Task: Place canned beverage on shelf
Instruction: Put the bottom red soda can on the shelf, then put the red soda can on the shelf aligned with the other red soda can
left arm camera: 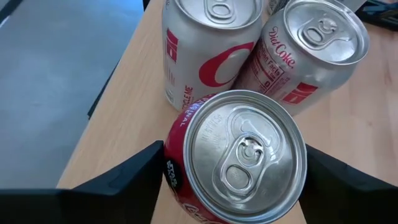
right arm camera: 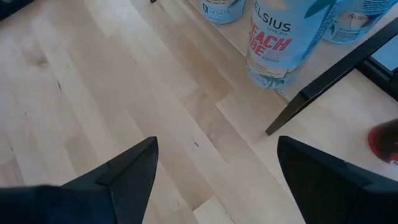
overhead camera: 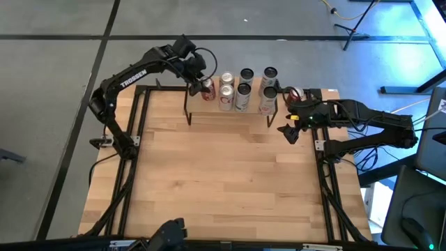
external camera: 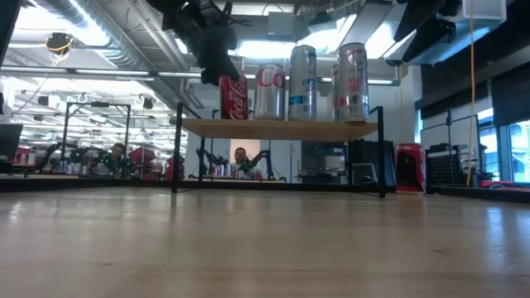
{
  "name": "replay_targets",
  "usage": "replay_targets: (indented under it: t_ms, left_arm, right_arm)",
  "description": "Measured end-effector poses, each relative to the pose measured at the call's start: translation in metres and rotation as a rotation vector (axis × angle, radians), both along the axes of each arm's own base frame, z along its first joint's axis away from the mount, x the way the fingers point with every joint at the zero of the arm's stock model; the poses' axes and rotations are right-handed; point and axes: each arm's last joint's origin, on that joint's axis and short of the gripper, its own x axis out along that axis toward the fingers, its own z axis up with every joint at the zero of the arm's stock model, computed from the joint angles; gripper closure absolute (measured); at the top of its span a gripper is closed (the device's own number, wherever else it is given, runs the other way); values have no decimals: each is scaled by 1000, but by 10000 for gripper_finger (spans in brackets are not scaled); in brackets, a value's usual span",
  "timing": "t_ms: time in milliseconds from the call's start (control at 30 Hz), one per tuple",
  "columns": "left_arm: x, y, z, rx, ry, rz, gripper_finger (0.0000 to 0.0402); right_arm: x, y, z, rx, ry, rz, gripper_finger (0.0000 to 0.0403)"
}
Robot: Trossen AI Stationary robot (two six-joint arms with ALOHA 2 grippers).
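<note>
A red cola can [left arm camera: 236,155] stands at the left end of the shelf [external camera: 281,128], a low wood-topped rack on black legs at the table's far edge. My left gripper [left arm camera: 233,171] reaches down over it from the far left, opening around the can [overhead camera: 208,88]. Several silver and pale cans [overhead camera: 244,89] stand upright on the shelf to the right of it. My right gripper [right arm camera: 217,180] hangs open over bare table by the shelf's right front leg [right arm camera: 323,87], with nothing between its fingers. My left gripper has the red can's upper wall [left arm camera: 171,168] loosely between its two fingers, one finger on each opposite side just under the top rim. The fingers slant down from the far left. The can is upright, its bottom on the shelf top [external camera: 233,117].
Another red can [external camera: 410,168] stands on the table right of the shelf, close to my right arm [overhead camera: 348,115]. Two silver cola cans [left arm camera: 249,50] stand right next to the can between my left fingers. The wide wooden tabletop [overhead camera: 223,181] stretches in front of the shelf.
</note>
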Motion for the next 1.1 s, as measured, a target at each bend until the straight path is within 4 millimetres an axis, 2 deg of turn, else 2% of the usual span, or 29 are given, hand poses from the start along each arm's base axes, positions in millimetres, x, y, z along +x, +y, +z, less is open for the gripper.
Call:
replay_targets:
  t_ms: [267,433,600,867,967,1100]
  left_arm:
    - [8,-4,0,14,-22,-20,61]
    - [10,-2,7,54,-40,15,54]
    - [8,-1,25,117,-47,58,52]
    - [2,-6,59,185,-112,102,52]
    - [1,-7,65,174,-127,118,51]
    - [0,-9,64,156,-107,117,51]
  right_arm:
    - [0,0,0,-16,7,18,88]
    - [-2,-1,-1,-49,29,-27,88]
    - [-10,-6,-3,-72,78,-143,88]
    - [-24,-38,-11,-85,142,-456,88]
    - [-28,-52,-22,-73,153,-579,88]
    - [-28,-67,-42,-104,163,-696,88]
